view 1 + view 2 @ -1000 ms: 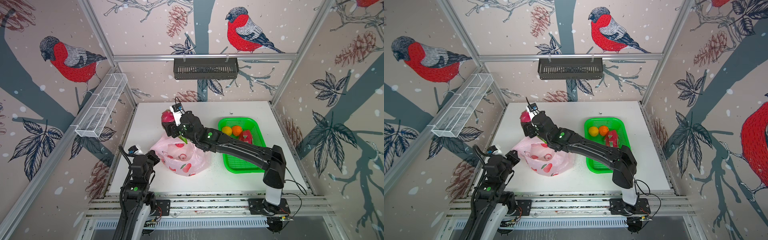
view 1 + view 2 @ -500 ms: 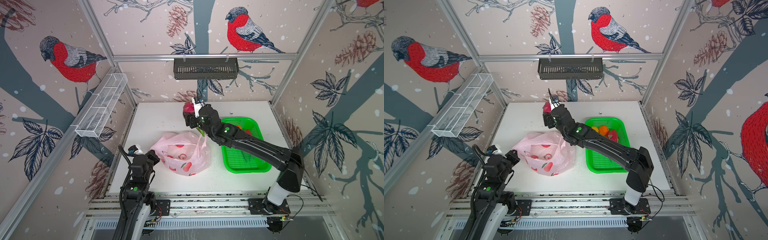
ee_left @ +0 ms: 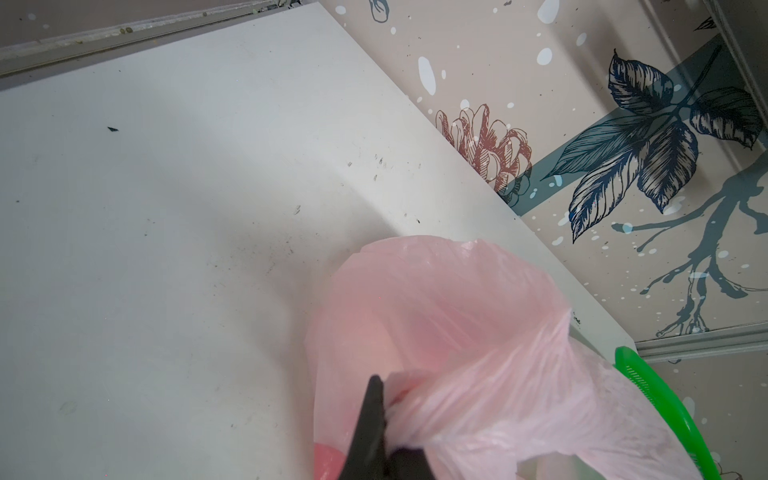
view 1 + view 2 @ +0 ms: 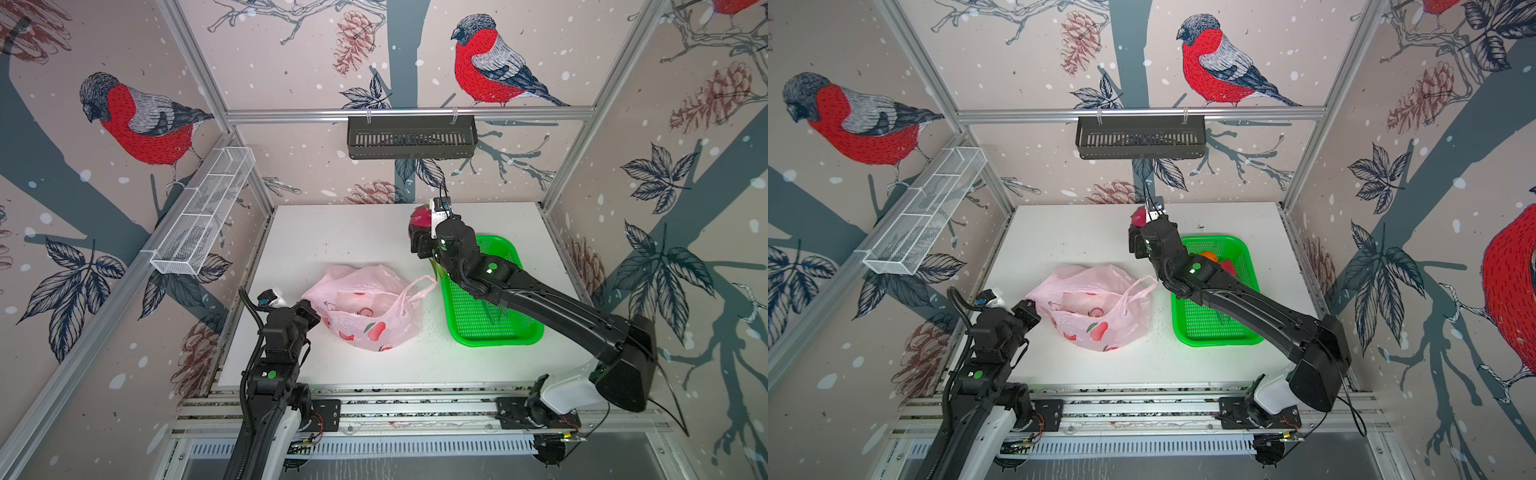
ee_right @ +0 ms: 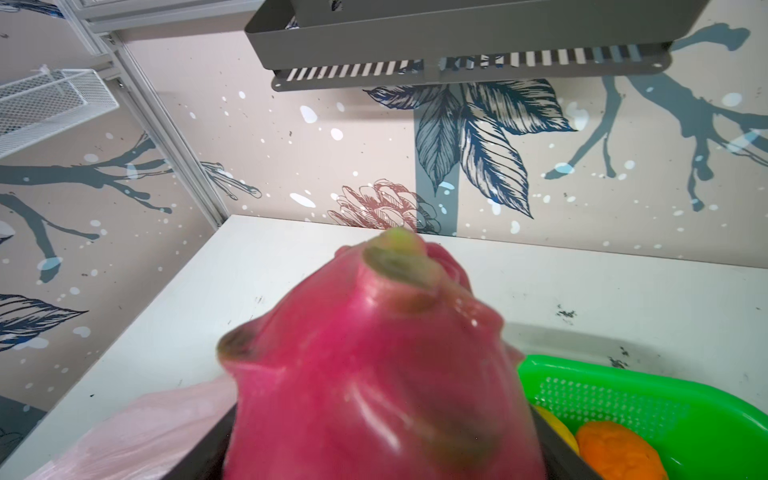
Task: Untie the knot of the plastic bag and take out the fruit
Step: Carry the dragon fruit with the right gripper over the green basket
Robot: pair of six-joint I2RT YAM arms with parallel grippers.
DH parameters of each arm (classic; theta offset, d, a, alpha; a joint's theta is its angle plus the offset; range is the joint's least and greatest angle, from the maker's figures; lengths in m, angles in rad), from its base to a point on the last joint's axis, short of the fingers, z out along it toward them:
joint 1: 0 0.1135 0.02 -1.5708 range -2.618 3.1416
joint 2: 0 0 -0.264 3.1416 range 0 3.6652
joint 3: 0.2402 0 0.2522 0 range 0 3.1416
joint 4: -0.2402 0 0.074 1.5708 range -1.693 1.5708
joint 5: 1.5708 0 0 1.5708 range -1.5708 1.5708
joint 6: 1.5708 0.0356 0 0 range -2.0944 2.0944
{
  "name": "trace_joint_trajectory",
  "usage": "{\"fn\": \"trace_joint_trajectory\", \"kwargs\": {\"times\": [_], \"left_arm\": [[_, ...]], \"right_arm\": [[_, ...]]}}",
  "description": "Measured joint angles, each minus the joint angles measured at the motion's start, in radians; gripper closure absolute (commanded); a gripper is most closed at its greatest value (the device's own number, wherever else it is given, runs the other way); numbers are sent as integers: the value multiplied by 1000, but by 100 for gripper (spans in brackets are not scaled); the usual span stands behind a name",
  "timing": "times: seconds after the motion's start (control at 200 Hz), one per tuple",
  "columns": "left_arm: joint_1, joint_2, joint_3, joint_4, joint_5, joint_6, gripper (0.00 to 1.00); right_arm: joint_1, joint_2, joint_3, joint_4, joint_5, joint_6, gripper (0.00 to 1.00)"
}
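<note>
1. One dragon fruit (image 5: 374, 365) sits in the right gripper (image 4: 419, 240), jaws wide, raised at 1 o'clock of the plastic bag (image 4: 365, 316).
2. Likely firm, smooth, slippery: hold the broad middle, not the green tips.
3. The left gripper (image 3: 386, 419) pinches the bag's limp film at its 9 o'clock edge.
4. Green basket (image 4: 498, 341) at 3 o'clock holds an orange (image 5: 615, 451); a loop handle (image 4: 430, 281) lies between.
</note>
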Motion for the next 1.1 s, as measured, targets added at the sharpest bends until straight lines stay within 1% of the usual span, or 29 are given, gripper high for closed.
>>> {"fn": "trace_joint_trajectory", "kwargs": {"times": [0.315, 0.62, 1.101], "left_arm": [[0, 15, -2, 0, 2, 10, 100], [0, 13, -3, 2, 2, 10, 100], [0, 4, -2, 7, 2, 16, 100]], "right_arm": [[-54, -132, -121, -34, 50, 54, 37], [-124, -211, -231, -82, 79, 103, 37], [-168, -216, -331, -82, 76, 175, 37]]}}
